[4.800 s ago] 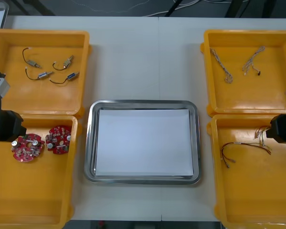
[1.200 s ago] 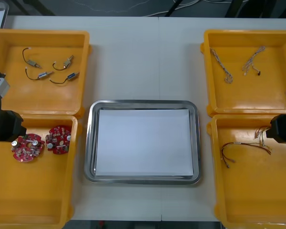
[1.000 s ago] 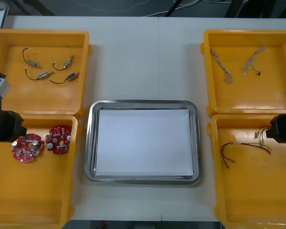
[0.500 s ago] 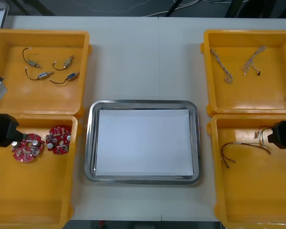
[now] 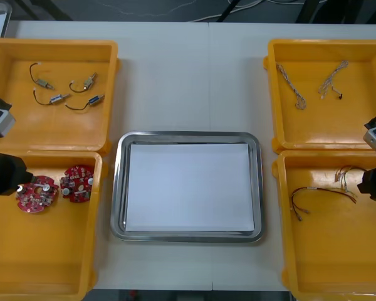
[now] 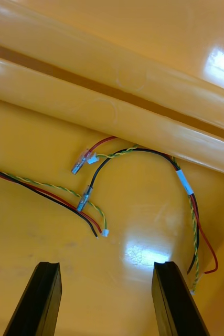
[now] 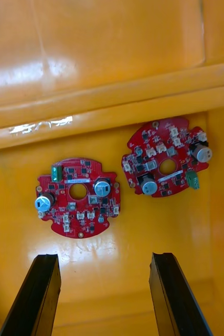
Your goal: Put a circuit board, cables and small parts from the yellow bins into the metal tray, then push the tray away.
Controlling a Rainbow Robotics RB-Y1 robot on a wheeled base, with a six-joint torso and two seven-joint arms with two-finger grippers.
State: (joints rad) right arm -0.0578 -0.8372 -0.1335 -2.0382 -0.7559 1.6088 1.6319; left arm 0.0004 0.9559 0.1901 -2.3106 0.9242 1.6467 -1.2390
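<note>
Two picks are pending: the left gripper (image 7: 104, 257), wide open and empty, is aimed at round red circuit boards (image 7: 78, 197), the right gripper (image 6: 104, 265) likewise at red and yellow cables (image 6: 183, 181); lowering is needed next.

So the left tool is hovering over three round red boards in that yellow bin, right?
Not three, two. The left wrist view shows two round red circuit boards lying side by side in the yellow bin, just beyond the open left tool.
</note>
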